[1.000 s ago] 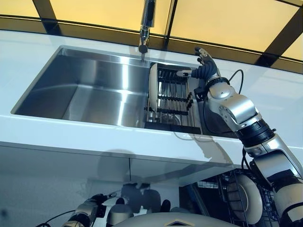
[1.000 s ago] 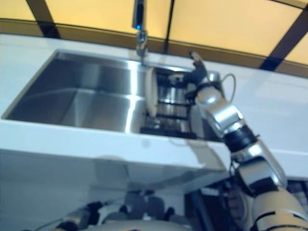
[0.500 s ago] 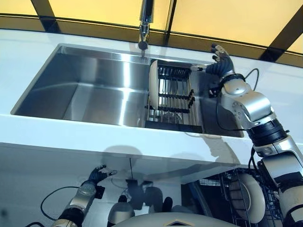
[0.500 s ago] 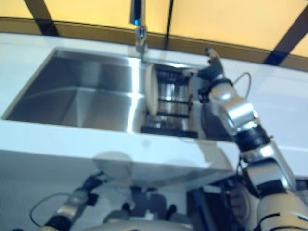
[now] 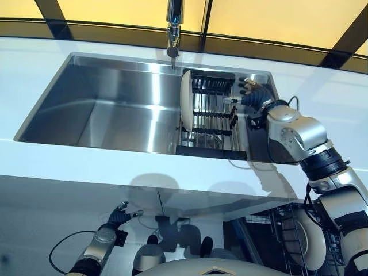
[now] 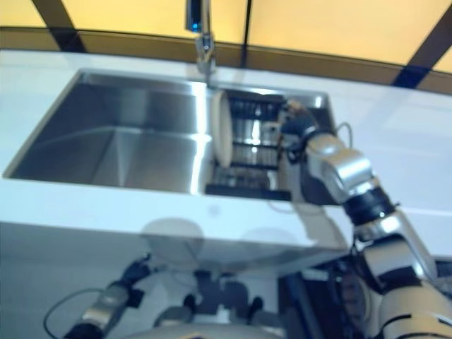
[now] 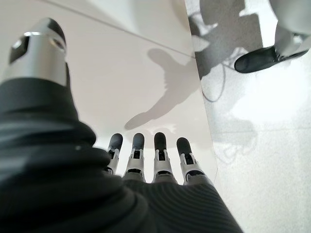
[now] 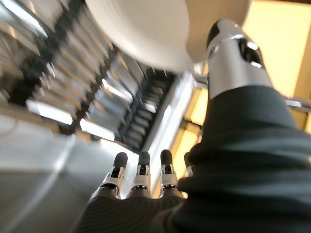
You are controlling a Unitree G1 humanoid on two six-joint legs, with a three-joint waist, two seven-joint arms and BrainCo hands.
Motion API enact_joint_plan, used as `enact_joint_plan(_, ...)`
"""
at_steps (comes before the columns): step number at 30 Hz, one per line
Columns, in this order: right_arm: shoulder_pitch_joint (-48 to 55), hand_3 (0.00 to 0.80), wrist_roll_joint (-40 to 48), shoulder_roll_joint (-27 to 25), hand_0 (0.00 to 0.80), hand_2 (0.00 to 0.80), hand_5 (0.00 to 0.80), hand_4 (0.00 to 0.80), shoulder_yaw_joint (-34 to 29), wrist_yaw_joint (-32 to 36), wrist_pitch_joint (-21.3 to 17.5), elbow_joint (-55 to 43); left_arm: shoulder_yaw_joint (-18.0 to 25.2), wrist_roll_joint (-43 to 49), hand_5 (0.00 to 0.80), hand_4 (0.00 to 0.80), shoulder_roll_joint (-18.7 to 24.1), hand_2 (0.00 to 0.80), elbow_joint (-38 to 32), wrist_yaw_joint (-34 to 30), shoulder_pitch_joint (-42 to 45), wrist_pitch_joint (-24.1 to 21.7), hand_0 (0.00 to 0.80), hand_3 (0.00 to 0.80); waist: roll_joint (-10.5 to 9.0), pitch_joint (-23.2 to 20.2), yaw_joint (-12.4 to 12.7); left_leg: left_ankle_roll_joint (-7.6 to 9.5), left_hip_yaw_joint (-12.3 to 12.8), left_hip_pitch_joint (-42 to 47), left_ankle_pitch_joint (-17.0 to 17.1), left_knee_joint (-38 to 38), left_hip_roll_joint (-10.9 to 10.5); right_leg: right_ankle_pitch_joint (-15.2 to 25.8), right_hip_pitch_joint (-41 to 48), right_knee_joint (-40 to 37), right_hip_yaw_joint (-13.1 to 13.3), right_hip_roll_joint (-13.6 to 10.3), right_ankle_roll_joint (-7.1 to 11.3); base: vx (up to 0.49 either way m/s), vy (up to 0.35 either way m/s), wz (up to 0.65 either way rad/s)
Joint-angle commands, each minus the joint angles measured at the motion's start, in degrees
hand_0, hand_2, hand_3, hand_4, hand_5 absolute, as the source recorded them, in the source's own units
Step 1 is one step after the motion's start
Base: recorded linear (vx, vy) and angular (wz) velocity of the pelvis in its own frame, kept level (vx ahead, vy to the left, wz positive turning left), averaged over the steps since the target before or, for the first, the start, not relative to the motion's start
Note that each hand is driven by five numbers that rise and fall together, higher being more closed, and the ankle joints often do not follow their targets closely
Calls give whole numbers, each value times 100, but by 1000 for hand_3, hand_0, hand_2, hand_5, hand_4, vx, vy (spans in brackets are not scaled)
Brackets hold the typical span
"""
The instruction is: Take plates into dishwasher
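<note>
A white plate [image 5: 186, 108] stands on edge at the left end of a black drying rack [image 5: 210, 123] in the right part of the steel sink [image 5: 109, 109]. My right hand [image 5: 253, 98] hovers over the rack's right end, open, fingers straight, a rack-width away from the plate. The right wrist view shows the plate [image 8: 146, 29] and rack bars [image 8: 87, 97] past the straight fingers [image 8: 141, 172]. Another white plate stands in the dishwasher rack at the lower right. My left hand [image 5: 118, 217] hangs low under the counter, open, holding nothing.
A tap [image 5: 173, 29] rises behind the sink, just left of the rack. White countertop [image 5: 86, 164] surrounds the sink. The wire dishwasher basket [image 5: 282, 230] sits below the counter at the right. The left wrist view shows floor past the hand [image 7: 146, 150].
My right hand has come down and leftward from above the sink's back right corner to the rack's right end. The left arm stays low, but its hand has shifted and risen a little.
</note>
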Motion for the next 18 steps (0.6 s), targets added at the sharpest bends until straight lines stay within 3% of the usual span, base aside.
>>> enact_joint_plan(1, -776, 0, 286, -38, 0, 0, 0, 0, 186, 162, -155, 278, -298, 74, 0, 0, 175, 0, 229, -63, -291, -44, 0, 0, -200, -229, 252, 251, 138, -107, -236, 105, -207, -152, -20, 299, -64, -243, 391, -2, -15, 3)
enact_joint_plan(18, -726, 0, 851, 542, 0, 0, 0, 0, 346, -103, -280, 393, -435, 205, 0, 0, 132, 0, 506, -16, -459, 359, 0, 0, -263, -198, 367, 261, 0, -156, -222, 106, -234, -133, -30, 320, -156, -302, 426, -2, -1, 3)
